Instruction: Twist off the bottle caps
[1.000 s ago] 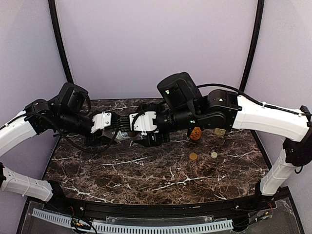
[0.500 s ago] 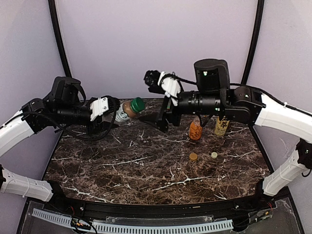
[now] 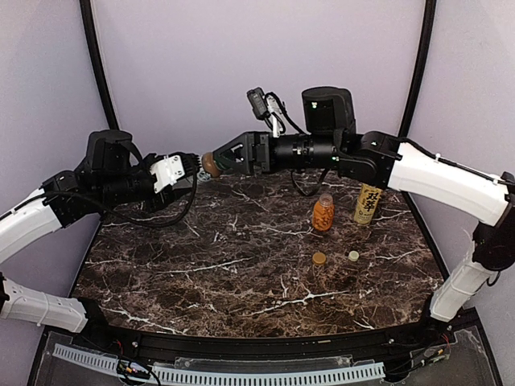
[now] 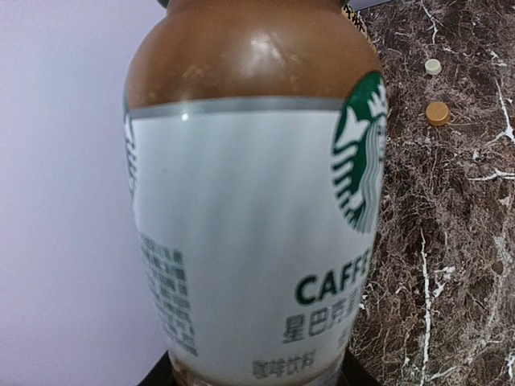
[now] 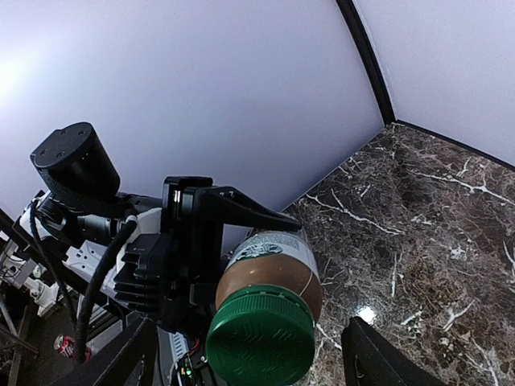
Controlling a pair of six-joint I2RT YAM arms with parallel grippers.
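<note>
Clear white-labelled coffee bottle (image 3: 211, 165), gripped level by left pincer (image 3: 190, 170), green cap (image 5: 260, 338) pointing right, between open jaws of right pincer (image 3: 217, 160).

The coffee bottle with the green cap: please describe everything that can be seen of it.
The coffee bottle is clear, seemingly plastic, and holds brown liquid. Its white label bears a green logo and dark print. Its green cap is on. The left gripper clamps its body and holds it roughly level in the air over the far part of the table, cap toward the right gripper, whose open fingers flank the cap without touching it.
</note>
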